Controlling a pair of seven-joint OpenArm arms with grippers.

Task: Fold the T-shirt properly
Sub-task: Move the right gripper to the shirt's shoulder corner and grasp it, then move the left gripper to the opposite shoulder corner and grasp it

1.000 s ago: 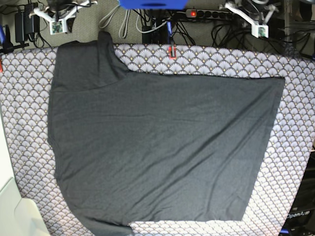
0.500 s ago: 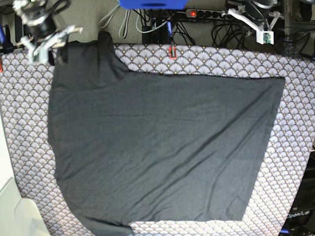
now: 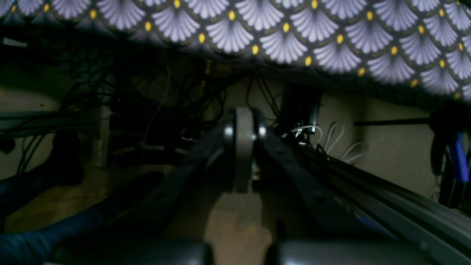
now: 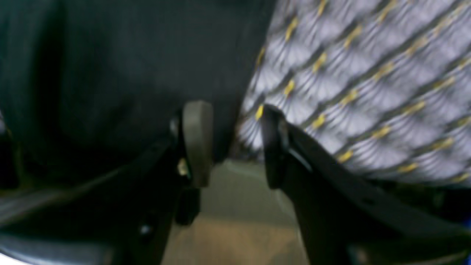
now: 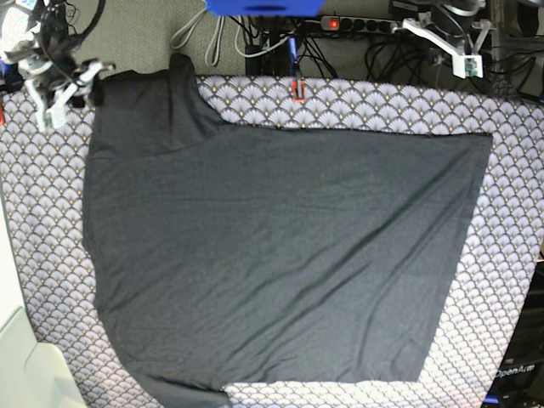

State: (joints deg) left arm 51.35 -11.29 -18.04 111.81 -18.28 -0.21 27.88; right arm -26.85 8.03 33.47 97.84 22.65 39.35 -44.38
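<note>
Your large dark charcoal T-shirt [image 5: 272, 255] lies spread flat, plain side up, on the purple-white scallop-patterned cloth [image 5: 510, 255], filling most of it; a sleeve reaches the far left corner. Your right gripper [image 4: 230, 143] has its jaws spread, straddling that sleeve's edge where dark knit meets cloth, at the table's border. Your left gripper [image 3: 243, 151] has its jaws pressed together on nothing, hanging beyond the cloth's far right edge among cables [image 3: 331, 136]. Bare patterned cloth runs along the right side.
</note>
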